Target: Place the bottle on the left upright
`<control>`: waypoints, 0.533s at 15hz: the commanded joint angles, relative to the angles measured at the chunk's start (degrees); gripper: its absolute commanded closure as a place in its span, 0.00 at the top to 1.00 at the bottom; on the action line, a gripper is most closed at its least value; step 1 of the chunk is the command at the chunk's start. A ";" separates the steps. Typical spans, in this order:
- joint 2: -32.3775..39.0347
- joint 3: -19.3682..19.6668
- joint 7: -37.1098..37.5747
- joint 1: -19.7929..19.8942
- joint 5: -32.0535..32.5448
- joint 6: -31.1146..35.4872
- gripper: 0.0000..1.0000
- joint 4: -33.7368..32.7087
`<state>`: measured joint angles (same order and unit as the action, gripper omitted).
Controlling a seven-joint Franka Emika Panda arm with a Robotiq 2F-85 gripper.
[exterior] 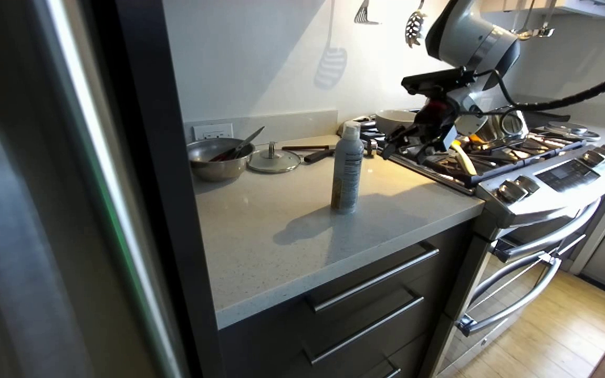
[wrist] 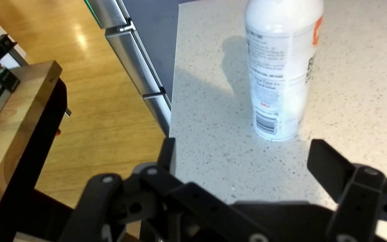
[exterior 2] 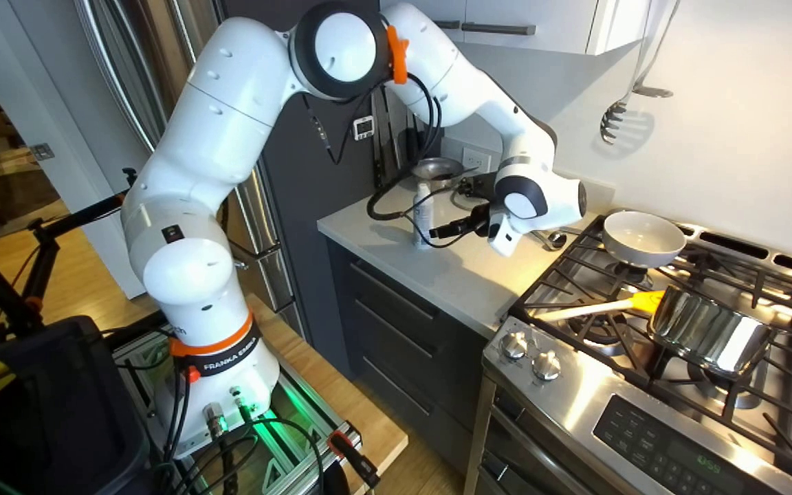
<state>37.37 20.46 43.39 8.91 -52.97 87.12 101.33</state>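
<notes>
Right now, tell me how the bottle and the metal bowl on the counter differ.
The bottle is tall and narrow; the metal bowl is low and wide. The bottle's pale side is printed; the metal bowl's visible side is plain. The bottle stands nearer the front of the counter; the metal bowl sits farther back, with utensils in it. Both rest upright.

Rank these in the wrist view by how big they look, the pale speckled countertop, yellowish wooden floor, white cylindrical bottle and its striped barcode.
Largest to smallest:
pale speckled countertop
yellowish wooden floor
white cylindrical bottle, its top cut off
striped barcode
</notes>
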 commanded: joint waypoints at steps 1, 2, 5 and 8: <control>-11.24 0.92 1.45 -3.01 7.99 10.27 1.00 9.35; -13.44 0.63 1.94 -3.50 10.35 13.31 1.00 10.98; -20.61 -0.09 5.02 -4.97 18.32 22.79 1.00 17.24; -27.26 -1.70 8.81 -5.96 25.60 34.31 1.00 24.20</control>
<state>18.29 20.17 48.45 4.10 -33.80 111.40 116.39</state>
